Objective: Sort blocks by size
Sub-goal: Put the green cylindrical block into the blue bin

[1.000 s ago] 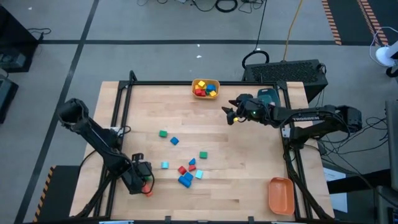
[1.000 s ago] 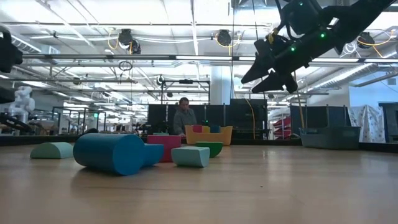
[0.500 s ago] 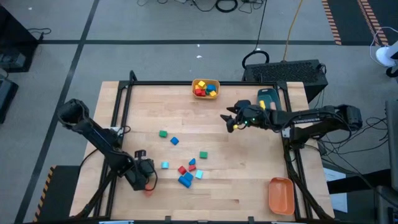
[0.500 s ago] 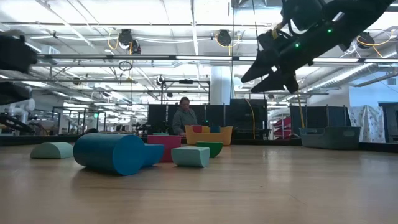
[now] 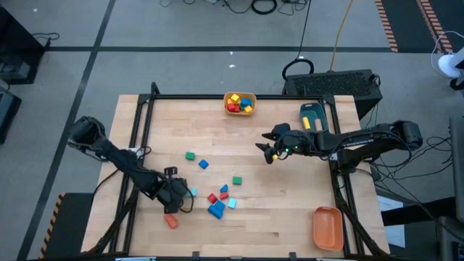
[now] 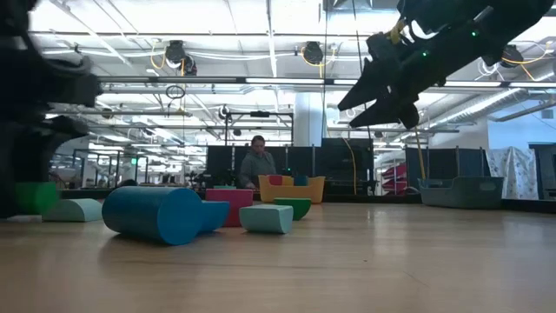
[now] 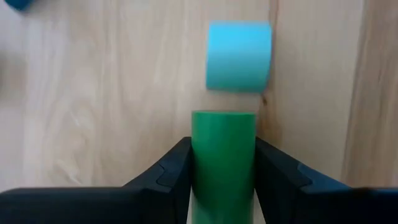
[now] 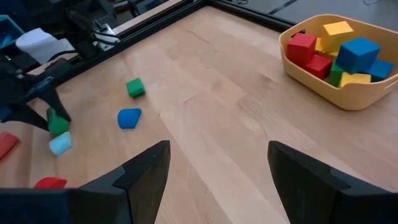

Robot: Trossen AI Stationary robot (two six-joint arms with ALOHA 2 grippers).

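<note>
My left gripper (image 5: 180,197) stands over the table's near left part, shut on a green block (image 7: 224,155). A cyan block (image 7: 239,56) lies on the wood just past that block's end. More blocks lie loose mid-table: green (image 5: 190,155), blue (image 5: 203,164), green (image 5: 237,180), reds (image 5: 212,197), blue (image 5: 216,209) and cyan (image 5: 231,204). A red block (image 5: 170,221) lies alone near the front left. My right gripper (image 5: 267,148) hangs open in the air over the right half of the table, holding nothing. My left gripper pinches the green block by two opposite long sides (image 7: 198,163) between its two fingers (image 7: 174,171). The fingers come from above, pointing steeply down, and lie along the block. The block's free end (image 7: 224,117) sticks out past the fingertips, close to the cyan block; whether it clears the table I cannot tell.
A yellow bin (image 5: 230,96) with red, yellow and blue blocks stands at the far edge. A teal bin (image 5: 312,114) sits at the far right and an orange bin (image 5: 327,226) at the near right corner. A black frame borders the table. A person stands in the room behind.
My left gripper has travelled toward the table's far edge, away from the lone red block and up to the cyan block, taking the green block along. My right gripper has drifted toward the near edge, staying open.
</note>
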